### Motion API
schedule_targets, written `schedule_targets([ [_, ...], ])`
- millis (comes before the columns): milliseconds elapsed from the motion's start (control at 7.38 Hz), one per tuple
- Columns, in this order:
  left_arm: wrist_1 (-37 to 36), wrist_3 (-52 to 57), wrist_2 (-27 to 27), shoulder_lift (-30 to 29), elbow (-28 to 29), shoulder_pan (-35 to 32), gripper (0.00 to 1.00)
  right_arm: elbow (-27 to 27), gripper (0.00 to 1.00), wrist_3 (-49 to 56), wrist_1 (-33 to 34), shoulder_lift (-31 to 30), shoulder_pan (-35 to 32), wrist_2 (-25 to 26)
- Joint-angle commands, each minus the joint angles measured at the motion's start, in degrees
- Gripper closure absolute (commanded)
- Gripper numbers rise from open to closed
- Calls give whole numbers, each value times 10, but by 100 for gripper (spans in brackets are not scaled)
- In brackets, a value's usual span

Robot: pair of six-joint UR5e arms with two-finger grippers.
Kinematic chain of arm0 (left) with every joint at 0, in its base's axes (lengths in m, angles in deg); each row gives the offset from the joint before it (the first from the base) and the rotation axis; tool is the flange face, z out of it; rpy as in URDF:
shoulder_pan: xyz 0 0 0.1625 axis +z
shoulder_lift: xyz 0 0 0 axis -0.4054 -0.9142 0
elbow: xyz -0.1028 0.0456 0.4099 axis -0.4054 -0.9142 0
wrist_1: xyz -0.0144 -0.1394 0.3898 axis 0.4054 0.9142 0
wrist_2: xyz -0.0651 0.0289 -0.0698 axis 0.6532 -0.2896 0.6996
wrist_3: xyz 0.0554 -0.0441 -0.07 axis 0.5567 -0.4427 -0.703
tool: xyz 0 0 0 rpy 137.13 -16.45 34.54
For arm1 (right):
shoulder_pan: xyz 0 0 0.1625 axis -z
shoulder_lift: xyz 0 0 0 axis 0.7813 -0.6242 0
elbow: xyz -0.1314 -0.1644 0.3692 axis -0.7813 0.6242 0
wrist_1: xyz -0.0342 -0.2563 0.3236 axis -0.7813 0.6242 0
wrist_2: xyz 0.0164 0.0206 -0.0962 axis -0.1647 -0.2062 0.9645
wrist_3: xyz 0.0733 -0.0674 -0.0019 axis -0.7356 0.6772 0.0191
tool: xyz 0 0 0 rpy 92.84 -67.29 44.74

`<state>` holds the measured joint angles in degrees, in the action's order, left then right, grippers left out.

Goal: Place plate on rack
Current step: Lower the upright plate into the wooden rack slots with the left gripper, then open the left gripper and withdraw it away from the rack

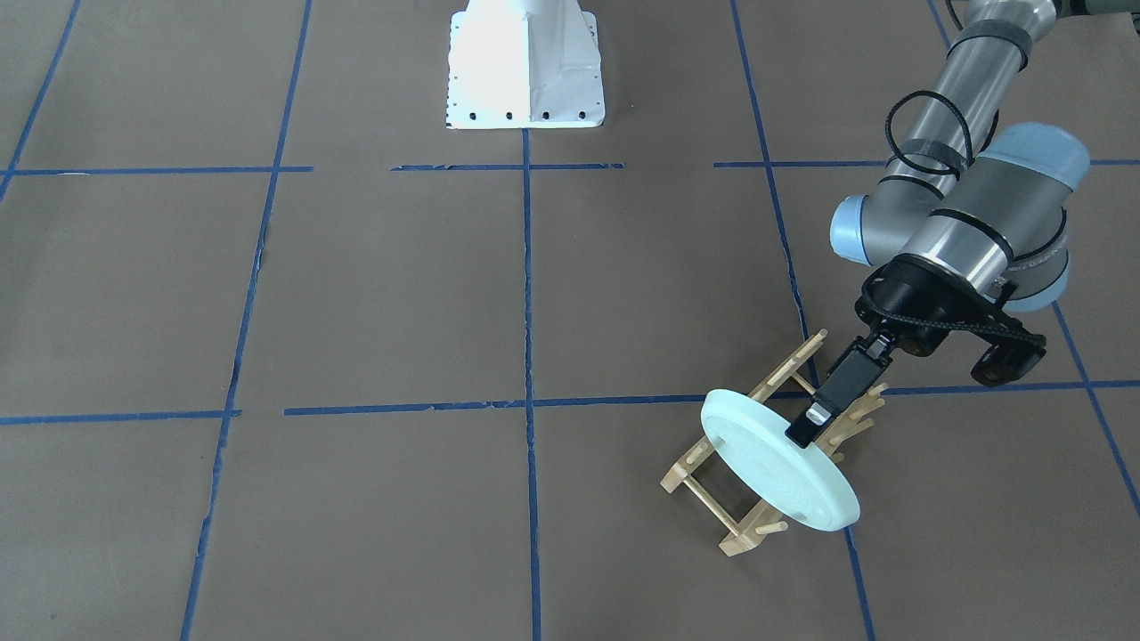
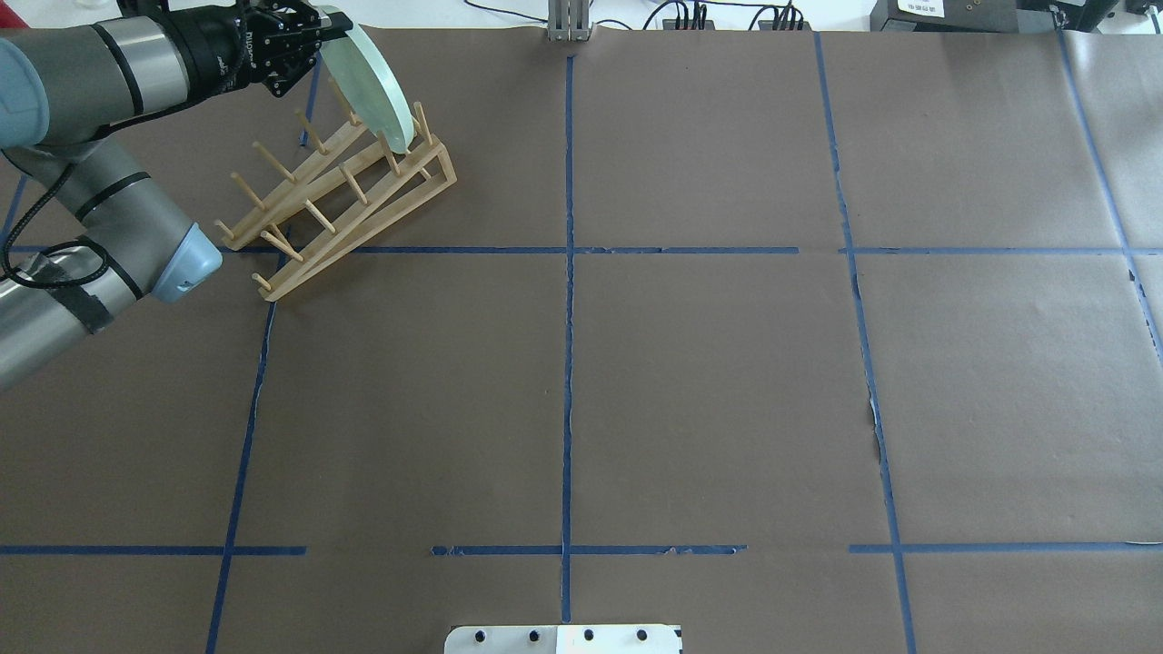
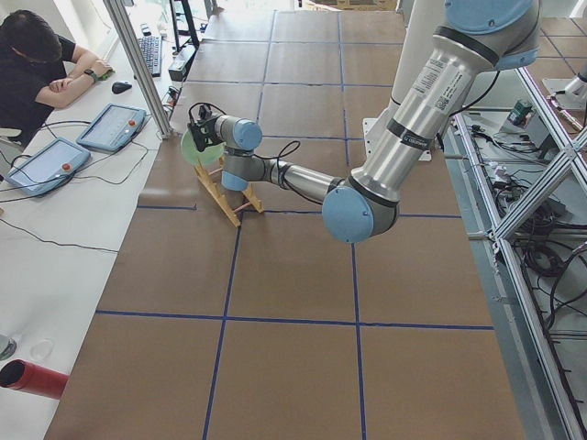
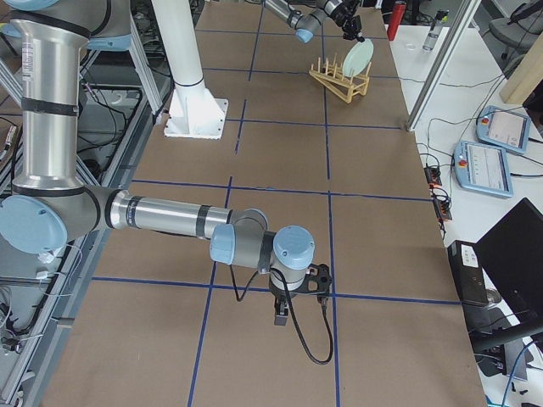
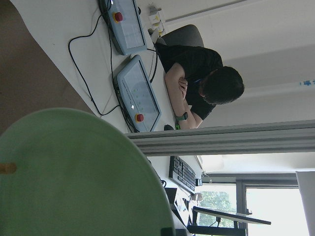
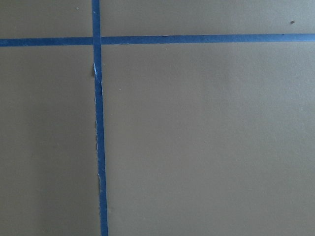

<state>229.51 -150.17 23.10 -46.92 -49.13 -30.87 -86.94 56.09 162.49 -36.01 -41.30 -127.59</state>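
The pale mint-green plate (image 1: 775, 476) stands on edge, tilted, between the dowel pegs at one end of the light wooden rack (image 1: 712, 509). My left gripper (image 1: 806, 432) is shut on the plate's upper rim, one black finger across its face. In the overhead view the plate (image 2: 374, 91) sits at the rack's (image 2: 363, 195) far end, with the left gripper (image 2: 318, 32) at its top edge. The plate fills the lower left of the left wrist view (image 5: 74, 177). My right gripper (image 4: 282, 315) hangs low over bare table, far from the rack; I cannot tell whether it is open or shut.
The white robot base (image 1: 525, 80) stands mid-table at the robot's side. Blue tape lines grid the brown table. An operator (image 3: 37, 64) sits at a side desk with teach pendants (image 3: 110, 124) just beyond the rack's table edge.
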Motion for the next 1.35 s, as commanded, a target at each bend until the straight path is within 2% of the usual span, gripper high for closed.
schedule_targets([
  [0, -15, 3, 0, 6, 2, 9, 61, 0, 0, 0, 0, 0, 0, 0],
  [135, -29, 3, 0, 6, 1, 10, 17, 1, 0, 0, 0, 0, 0, 0],
  [271, -32, 4, 0, 6, -2, 10, 0, 1, 0, 0, 0, 0, 0, 0],
  [406, -33, 6, 1, 6, -8, 9, 0, 0, 0, 0, 0, 0, 0, 0],
  [542, -66, 23, 10, 6, -20, 6, 0, 1, 0, 0, 0, 0, 0, 0],
  [677, -134, 60, 59, 12, -46, 3, 0, 0, 0, 0, 0, 0, 0, 0],
  [812, -229, 106, 126, 29, -82, -6, 0, 0, 0, 0, 0, 0, 0, 0],
  [948, -323, 158, 157, 48, -119, -15, 0, 0, 0, 0, 0, 0, 0, 0],
  [1219, -559, 329, 184, 99, -218, -24, 0, 1, 0, 0, 0, 0, 0, 0],
])
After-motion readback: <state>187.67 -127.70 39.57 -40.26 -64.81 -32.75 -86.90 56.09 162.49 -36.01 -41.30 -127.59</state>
